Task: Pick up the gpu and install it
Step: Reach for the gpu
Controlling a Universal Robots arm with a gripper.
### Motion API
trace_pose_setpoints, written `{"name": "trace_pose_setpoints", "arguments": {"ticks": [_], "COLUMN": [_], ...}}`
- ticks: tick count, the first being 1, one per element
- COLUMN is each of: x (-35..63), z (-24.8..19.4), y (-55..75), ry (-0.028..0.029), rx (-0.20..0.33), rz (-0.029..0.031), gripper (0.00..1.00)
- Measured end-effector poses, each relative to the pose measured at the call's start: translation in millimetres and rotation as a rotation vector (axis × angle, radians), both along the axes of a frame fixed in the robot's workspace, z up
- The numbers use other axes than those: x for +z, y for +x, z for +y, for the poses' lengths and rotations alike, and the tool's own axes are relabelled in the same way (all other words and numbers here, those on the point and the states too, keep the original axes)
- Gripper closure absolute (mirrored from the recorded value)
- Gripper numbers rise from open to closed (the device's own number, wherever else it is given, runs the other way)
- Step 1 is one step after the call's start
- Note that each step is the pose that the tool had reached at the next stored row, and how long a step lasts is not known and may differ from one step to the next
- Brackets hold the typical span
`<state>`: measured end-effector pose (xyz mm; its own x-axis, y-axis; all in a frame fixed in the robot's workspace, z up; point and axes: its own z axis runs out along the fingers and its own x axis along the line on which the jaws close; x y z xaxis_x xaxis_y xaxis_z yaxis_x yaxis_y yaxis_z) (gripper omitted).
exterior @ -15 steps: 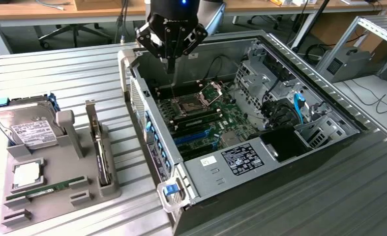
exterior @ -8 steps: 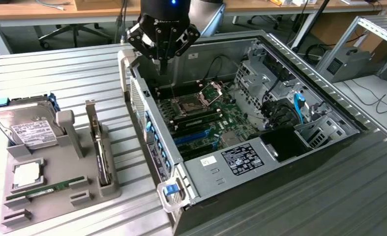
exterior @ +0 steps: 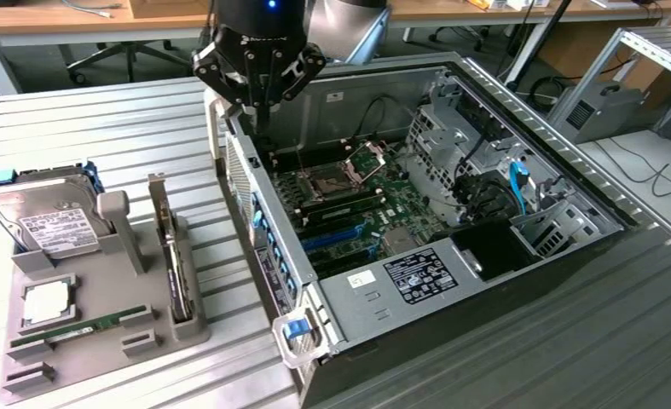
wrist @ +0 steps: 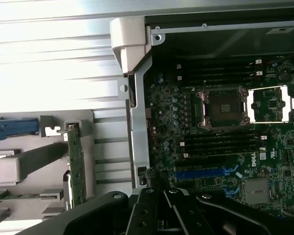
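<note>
The gripper (exterior: 257, 112) hangs over the open computer case (exterior: 364, 298), above the far corner on the exterior view's left. Its two fingers are pressed together and hold nothing. In the wrist view the gripper (wrist: 159, 203) is dark and sits over the green board (wrist: 220, 142) inside the case, near a long blue slot (wrist: 202, 172).

The gpu (exterior: 174, 260) is not in the case. It stands on its thin edge in a grey tray (exterior: 96, 349), on the side of the tray closest to the case. Its pale metal end (exterior: 157, 200) is at the far end of the tray. The wrist view shows the gpu (wrist: 76, 169) edge-on, just outside the case wall. The gripper and the gpu are well apart.

The tray also holds a silver hard drive (exterior: 45, 220) with a white label, a small silver chip (exterior: 46, 303) and a thin green memory stick (exterior: 79, 329). The tray and the case both rest on a grey table (exterior: 119, 119) made of long metal slats.
</note>
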<state>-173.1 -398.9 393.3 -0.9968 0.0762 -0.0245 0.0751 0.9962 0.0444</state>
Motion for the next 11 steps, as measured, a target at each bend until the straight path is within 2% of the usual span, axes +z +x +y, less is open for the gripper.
{"name": "trace_pose_setpoints", "arguments": {"ticks": [11], "x": [0.0], "z": [0.0], "y": [-24.7], "ry": [0.0001], "rx": [0.000], "rz": [0.0000], "gripper": [0.89]}}
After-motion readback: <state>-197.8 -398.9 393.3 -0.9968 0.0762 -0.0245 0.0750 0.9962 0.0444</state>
